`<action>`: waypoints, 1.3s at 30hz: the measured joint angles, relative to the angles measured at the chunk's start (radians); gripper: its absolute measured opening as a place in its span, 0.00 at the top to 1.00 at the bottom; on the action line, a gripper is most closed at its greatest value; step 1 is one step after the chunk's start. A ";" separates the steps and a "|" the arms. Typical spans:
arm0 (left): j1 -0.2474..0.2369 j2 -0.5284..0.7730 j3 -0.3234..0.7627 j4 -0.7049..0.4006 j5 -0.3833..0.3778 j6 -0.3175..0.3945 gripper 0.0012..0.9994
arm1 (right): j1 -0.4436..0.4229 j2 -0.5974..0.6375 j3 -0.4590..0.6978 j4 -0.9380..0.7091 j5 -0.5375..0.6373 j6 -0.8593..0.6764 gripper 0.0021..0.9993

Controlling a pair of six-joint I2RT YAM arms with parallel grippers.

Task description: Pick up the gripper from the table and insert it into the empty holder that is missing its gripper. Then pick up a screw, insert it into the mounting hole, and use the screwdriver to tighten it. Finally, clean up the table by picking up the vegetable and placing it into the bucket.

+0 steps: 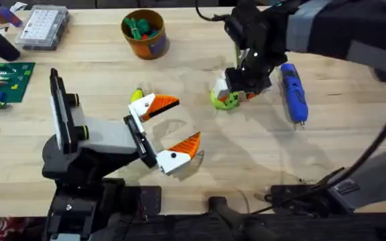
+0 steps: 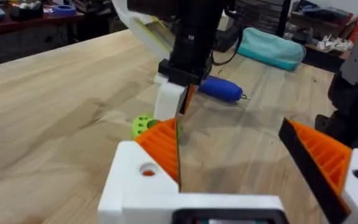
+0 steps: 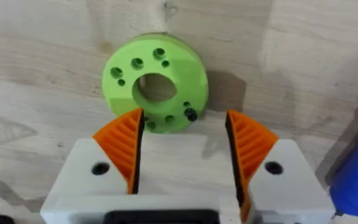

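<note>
A lime-green disc with holes (image 1: 224,99) (image 3: 156,81) lies on the table right of centre. My right gripper (image 1: 238,88) (image 3: 184,117) hangs just over it, open, its orange pads (image 3: 124,144) at the disc's near edge. A small dark screw (image 3: 191,115) sits in one of the disc's holes. The blue screwdriver (image 1: 293,90) (image 2: 222,89) lies flat just right of the disc. My left gripper (image 1: 186,120) (image 2: 229,134) stands open and empty near the table's middle. The orange bucket (image 1: 144,35) at the back holds green pieces (image 1: 139,27). The loose gripper and its holder are out of view.
A small yellow-green piece (image 1: 137,96) lies by the left gripper's upper finger. A clear parts box (image 1: 42,27) and a green circuit board (image 1: 2,80) sit at the left. Cables (image 1: 300,191) run along the front right edge.
</note>
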 joint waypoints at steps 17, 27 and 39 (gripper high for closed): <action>0.000 0.000 0.000 0.000 0.000 0.000 0.01 | 0.000 0.024 0.000 0.011 -0.001 0.000 0.28; 0.000 0.000 0.000 0.000 0.000 0.000 0.01 | 0.000 0.021 0.000 0.016 0.004 0.000 0.45; 0.000 0.000 0.000 0.000 0.000 0.000 0.01 | 0.000 0.021 0.000 0.014 0.004 0.000 0.62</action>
